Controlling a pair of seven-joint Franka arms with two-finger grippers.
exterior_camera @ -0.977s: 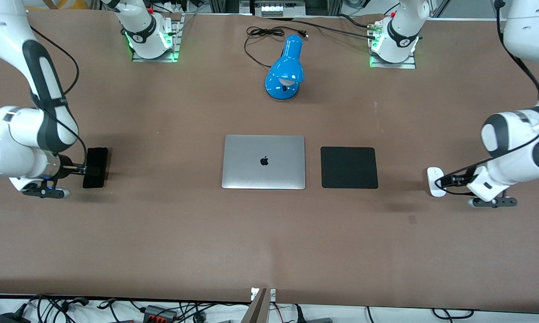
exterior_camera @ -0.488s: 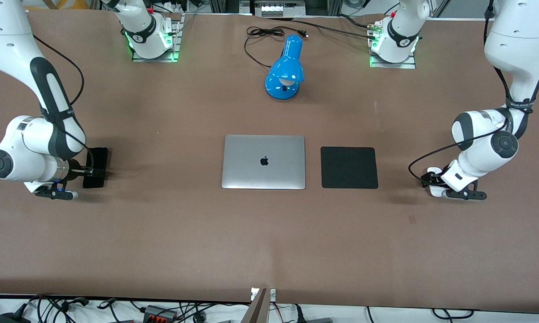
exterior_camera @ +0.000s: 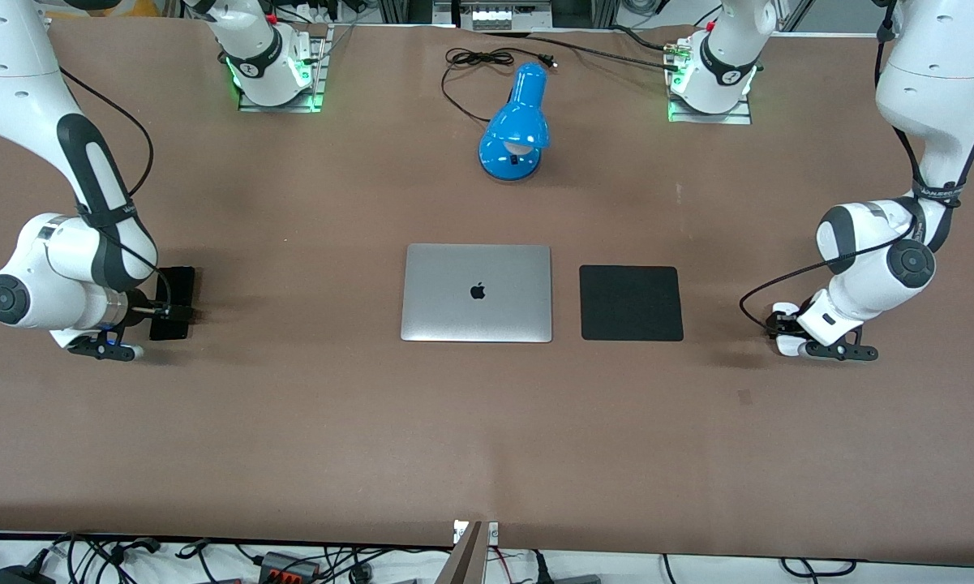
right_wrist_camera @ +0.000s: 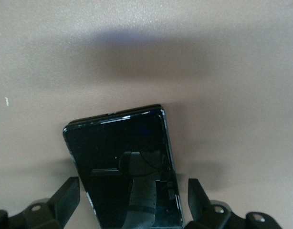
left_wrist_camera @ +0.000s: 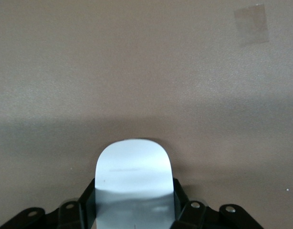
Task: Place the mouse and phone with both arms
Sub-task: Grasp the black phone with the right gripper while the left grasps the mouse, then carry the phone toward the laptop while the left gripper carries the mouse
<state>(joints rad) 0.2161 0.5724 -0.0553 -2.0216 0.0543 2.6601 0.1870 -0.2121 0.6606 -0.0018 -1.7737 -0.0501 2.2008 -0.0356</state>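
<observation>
The white mouse (exterior_camera: 787,347) lies on the table near the left arm's end, mostly covered by my left gripper (exterior_camera: 783,328). In the left wrist view the mouse (left_wrist_camera: 134,167) fills the gap of the left gripper (left_wrist_camera: 133,196), and both fingers (left_wrist_camera: 87,198) press its sides. The black phone (exterior_camera: 180,284) lies flat near the right arm's end. My right gripper (exterior_camera: 170,311) is low over its nearer half. In the right wrist view the phone (right_wrist_camera: 120,152) lies between the right gripper's (right_wrist_camera: 132,193) open fingers (right_wrist_camera: 68,195), with a gap on each side.
A closed silver laptop (exterior_camera: 477,292) lies mid-table with a black square pad (exterior_camera: 631,302) beside it toward the left arm's end. A blue desk lamp (exterior_camera: 517,126) and its black cable (exterior_camera: 478,58) lie near the arms' bases.
The left arm has folded in and brought its gripper down over the mouse, covering most of it. The right arm has shifted slightly at the phone. Little has moved in the last half second.
</observation>
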